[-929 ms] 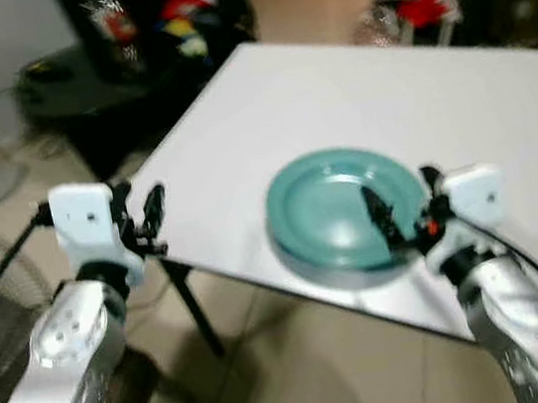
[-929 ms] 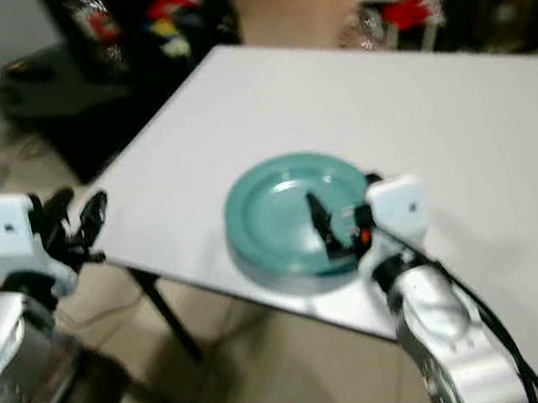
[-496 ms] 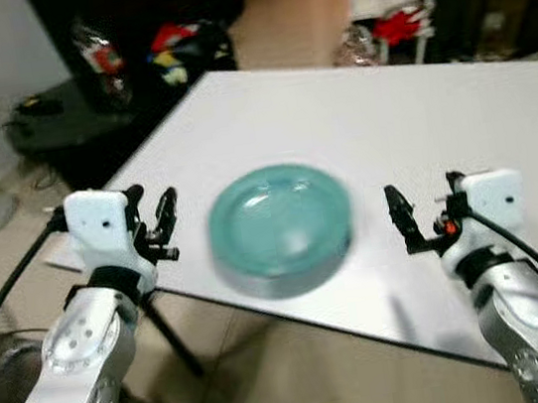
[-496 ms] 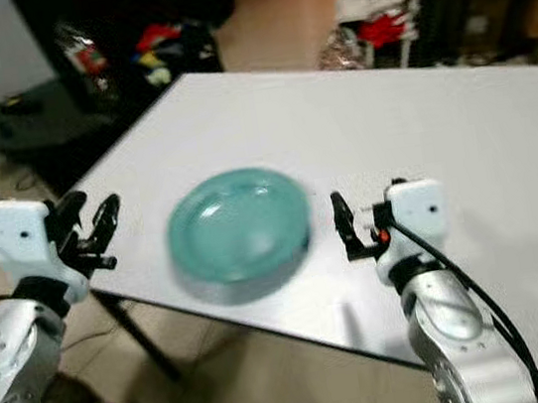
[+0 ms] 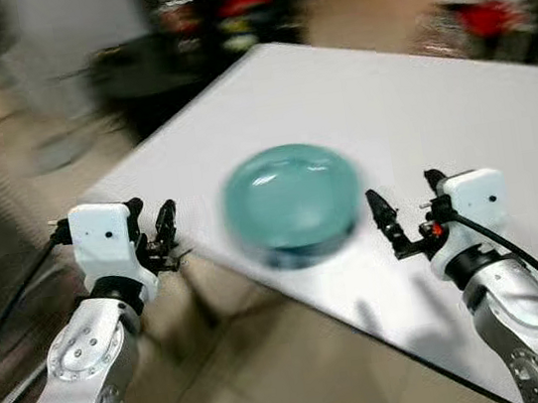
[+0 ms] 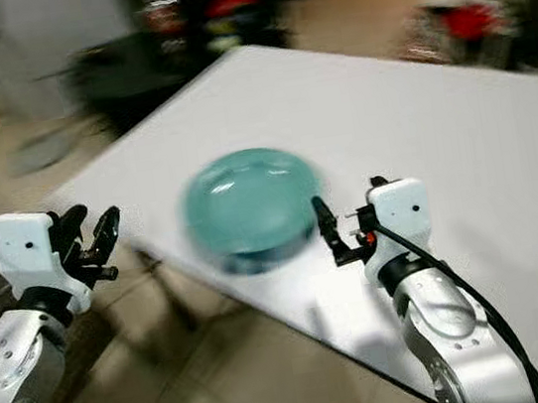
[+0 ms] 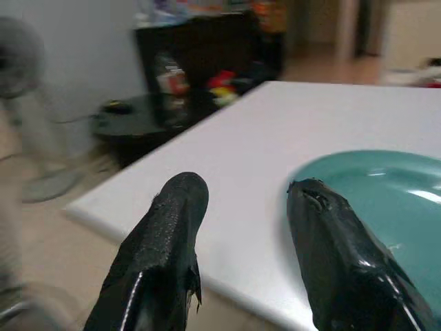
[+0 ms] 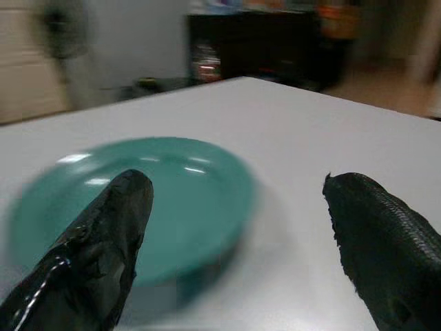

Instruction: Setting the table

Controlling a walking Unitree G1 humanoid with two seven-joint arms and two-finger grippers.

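Plate: a teal plate (image 5: 292, 199) lies flat on the white worktop (image 5: 459, 125), near its front edge, between the two grippers.
Left gripper (image 5: 159, 239): off the worktop's corner, jaws released, nothing in them.
Right gripper (image 5: 402, 218): just beside the plate, jaws spread wide, empty.
Background: blurred; seemingly dark furniture with coloured clutter.
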